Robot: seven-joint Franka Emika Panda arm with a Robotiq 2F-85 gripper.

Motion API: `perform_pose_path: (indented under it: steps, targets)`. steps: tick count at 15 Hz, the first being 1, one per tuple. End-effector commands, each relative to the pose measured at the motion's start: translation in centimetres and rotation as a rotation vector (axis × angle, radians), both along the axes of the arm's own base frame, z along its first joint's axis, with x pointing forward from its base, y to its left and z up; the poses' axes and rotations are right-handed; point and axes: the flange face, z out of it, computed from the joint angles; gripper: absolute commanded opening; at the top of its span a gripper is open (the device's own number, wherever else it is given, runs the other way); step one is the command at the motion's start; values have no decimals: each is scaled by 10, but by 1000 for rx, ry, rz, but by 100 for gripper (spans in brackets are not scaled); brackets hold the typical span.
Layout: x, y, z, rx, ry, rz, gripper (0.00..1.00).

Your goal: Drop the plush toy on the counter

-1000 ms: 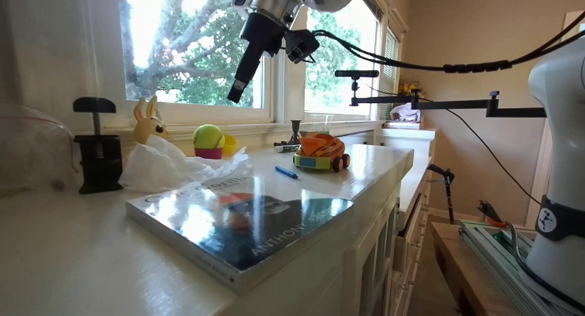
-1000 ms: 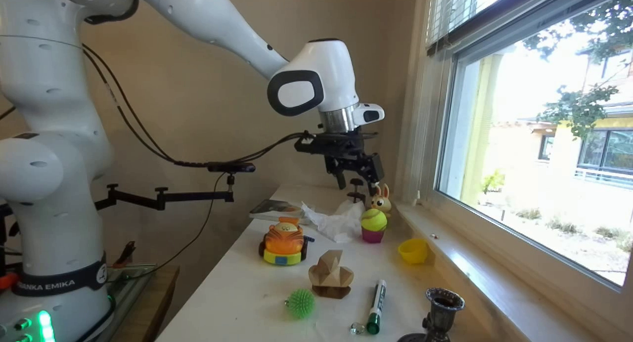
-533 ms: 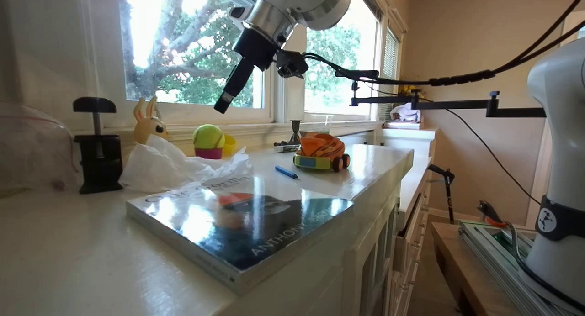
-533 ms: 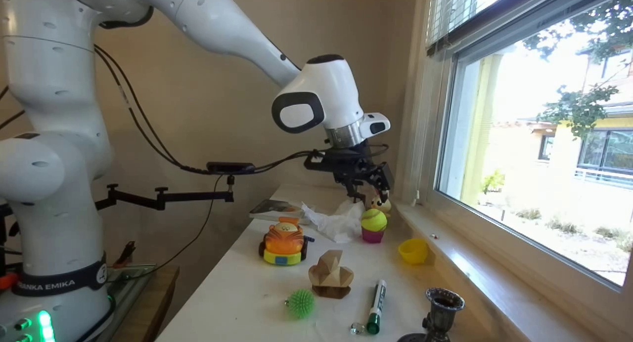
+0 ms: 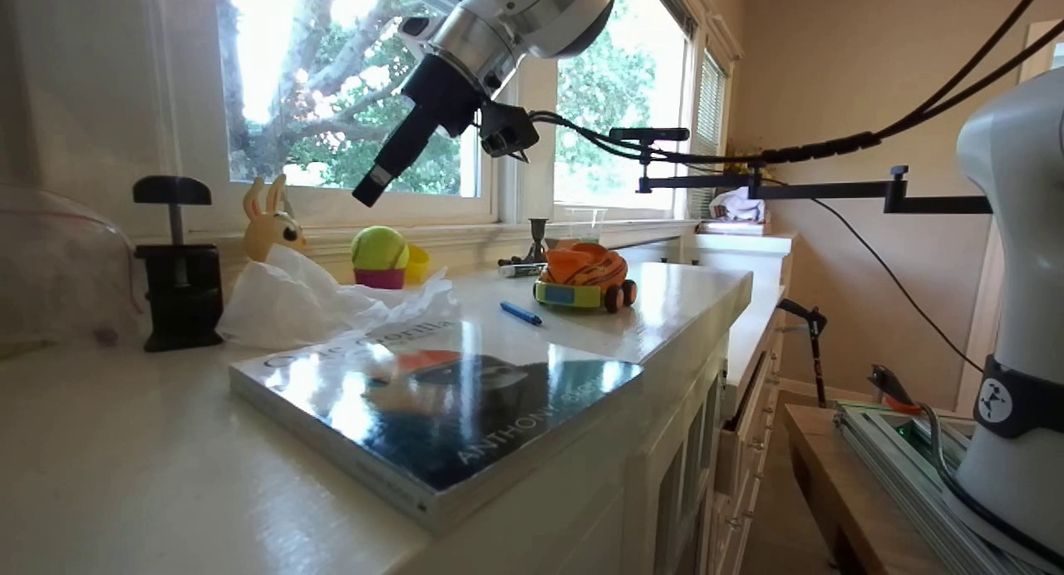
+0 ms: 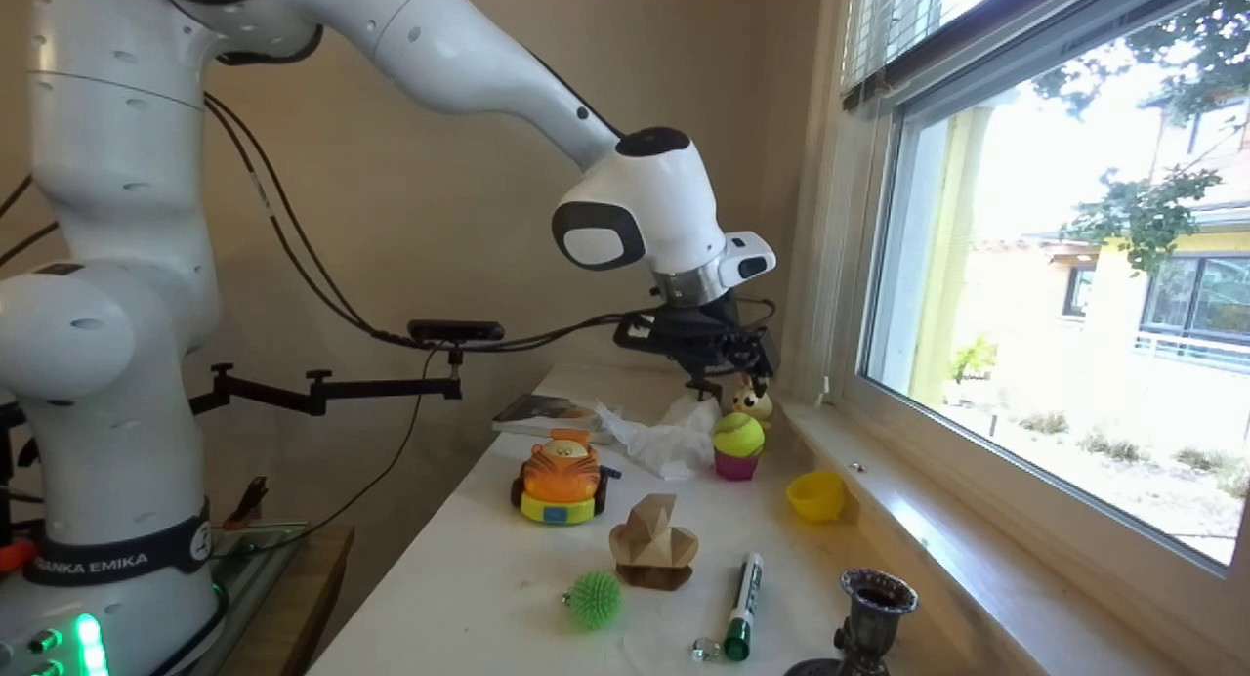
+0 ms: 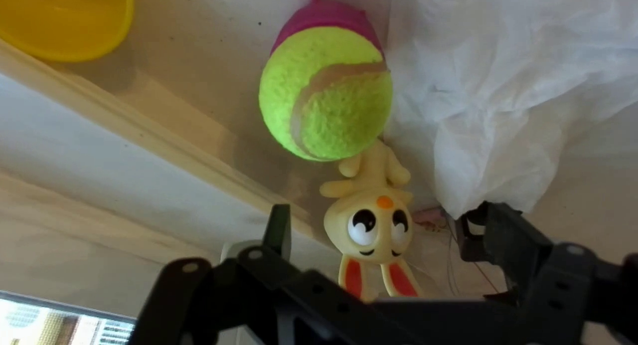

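- State: the black, two-fingered end effector (image 7: 389,218) is held above the glossy white surface (image 6: 469,598), its fingers (image 7: 280,230) spread, with nothing pinched between them.
- Target: no plainly plush item is shown. The toy meant is judged to be the cream-coloured, smooth-looking rabbit figure (image 7: 369,220) with red-lined ears. It is located ahead of and lower than the fingertips, in line with the gap in the wrist view. It appears upright; its footing is not clearly shown.
- Step: an approach for grasping is judged to be in hand; lifting and dropping remain to be done.
- Approach: the end effector should be advanced and lowered until the round head is straddled.
- Clearance below: the fuzzy yellow-green tennis ball (image 7: 326,93), seated in the small magenta cup (image 7: 329,16), is found beneath the fingertips. It should be passed over; if struck, it may be rolled out.
- Clearance at the sides: the pale window ledge (image 7: 99,155) is found to one side of the end effector, the crumpled white sheet (image 7: 498,71) and the black screw clamp (image 5: 181,297) to the opposite side. The gap should be kept centred.
- Grip: the head should be squeezed evenly; if only the ears are caught, twisting is likely.
- Release: the toy should be held low over the surface before the fingers are parted.
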Motion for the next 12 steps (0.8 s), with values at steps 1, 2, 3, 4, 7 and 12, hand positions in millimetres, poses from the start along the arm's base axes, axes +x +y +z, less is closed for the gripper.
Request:
perform_pose_path:
  steps: [1,2,3,4,7,12]
  targets:
    - [18,-1,-12,24,-8,37,100]
    - [20,-1,-14,25,-14,45,100]
    - [23,0,-15,26,-20,49,100]
    - [25,0,-16,26,-28,58,100]
    - [31,1,-18,35,-55,78,100]
    - [43,8,-24,61,-73,108,100]
